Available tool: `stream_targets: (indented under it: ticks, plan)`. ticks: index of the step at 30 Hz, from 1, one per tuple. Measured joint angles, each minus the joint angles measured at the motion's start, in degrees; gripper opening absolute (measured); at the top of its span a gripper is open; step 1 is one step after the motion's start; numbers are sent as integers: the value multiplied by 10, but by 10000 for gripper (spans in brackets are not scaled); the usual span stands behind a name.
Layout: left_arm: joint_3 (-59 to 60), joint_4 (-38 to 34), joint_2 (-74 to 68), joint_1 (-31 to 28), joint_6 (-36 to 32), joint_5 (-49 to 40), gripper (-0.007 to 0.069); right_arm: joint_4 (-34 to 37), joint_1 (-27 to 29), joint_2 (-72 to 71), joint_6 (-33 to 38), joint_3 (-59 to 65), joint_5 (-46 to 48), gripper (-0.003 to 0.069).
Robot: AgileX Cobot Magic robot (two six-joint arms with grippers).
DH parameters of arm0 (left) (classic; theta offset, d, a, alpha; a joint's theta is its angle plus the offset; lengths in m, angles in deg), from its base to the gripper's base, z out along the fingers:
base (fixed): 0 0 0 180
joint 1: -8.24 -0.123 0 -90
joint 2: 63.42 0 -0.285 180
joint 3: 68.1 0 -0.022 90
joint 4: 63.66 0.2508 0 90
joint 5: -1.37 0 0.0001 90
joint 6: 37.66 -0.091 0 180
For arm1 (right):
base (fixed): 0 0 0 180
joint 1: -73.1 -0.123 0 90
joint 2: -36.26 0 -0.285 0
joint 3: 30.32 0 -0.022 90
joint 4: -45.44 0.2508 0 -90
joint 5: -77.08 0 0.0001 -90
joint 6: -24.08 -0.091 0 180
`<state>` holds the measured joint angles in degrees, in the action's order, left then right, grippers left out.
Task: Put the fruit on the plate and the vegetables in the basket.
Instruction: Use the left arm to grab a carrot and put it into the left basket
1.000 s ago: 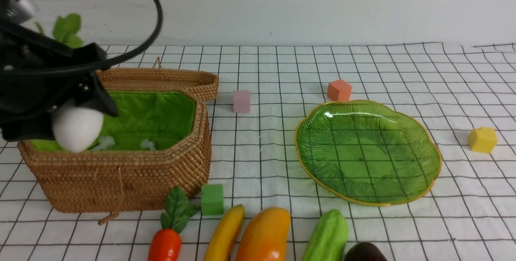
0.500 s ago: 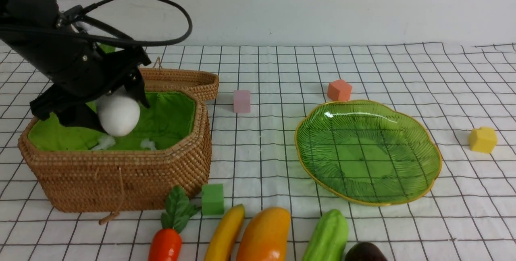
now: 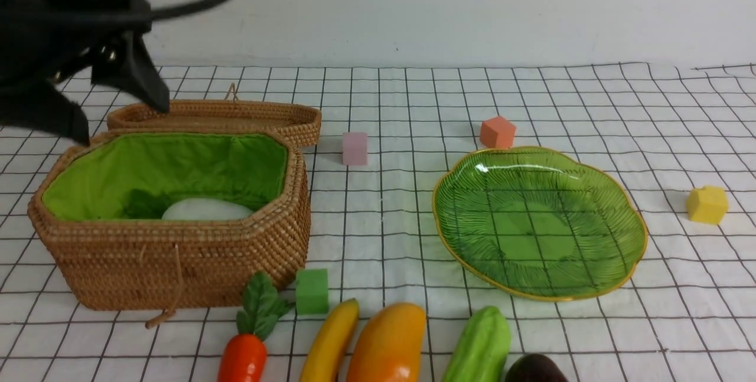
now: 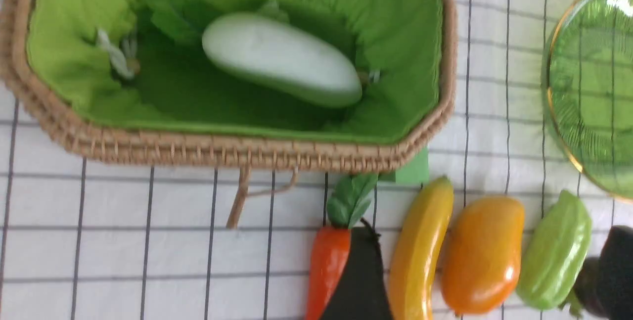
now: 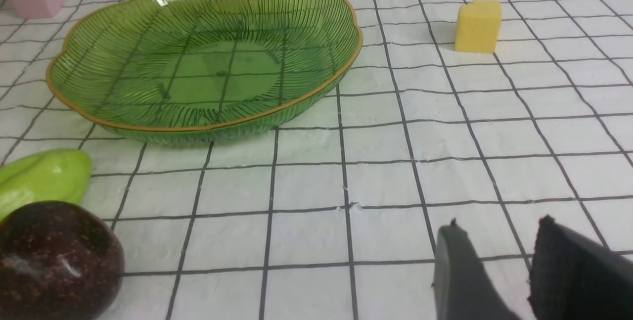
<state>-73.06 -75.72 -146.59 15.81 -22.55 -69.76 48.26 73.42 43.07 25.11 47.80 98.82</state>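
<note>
In the basket point(image 3: 177, 264): radish point(image 3: 207, 209) just dropped.
Left jaws apart, empty, lifted off at its 10 o'clock; right jaws slightly apart, idle. Carrot point(image 3: 241, 361), gourd point(image 3: 478, 346) remain.

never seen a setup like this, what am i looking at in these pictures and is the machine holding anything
It is a robot with two arms, each ending in a claw. The wide picture looks forward from between the arms; the other two come from a camera on each wrist. On a checked cloth stand a woven basket and a green glass plate, with foam cubes around. A white radish lies in the basket. Nearer the robot lie a carrot, a banana, a mango, a green gourd and a dark round fruit. The left claw hangs open over the basket; the right claw, also open, hovers over the cloth. Neither holds anything.
</note>
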Motion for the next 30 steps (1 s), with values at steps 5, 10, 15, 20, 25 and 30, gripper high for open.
stream_targets:
  ticks: [5,10,15,20,25,30]
  plan:
    - [161,-30,54,2,-1,26,560,0,0,0,0,0,0,244]
    - [308,-35,52,83,-8,109,560,0,0,0,0,0,0,244]
    - [338,31,22,209,64,190,560,0,0,0,0,0,0,244]
    - [337,168,-58,256,189,268,560,0,0,0,0,0,0,244]
    - [336,238,-159,261,253,306,554,0,0,0,0,0,0,244]
    - [329,236,-213,262,267,313,369,0,0,0,0,0,0,244]
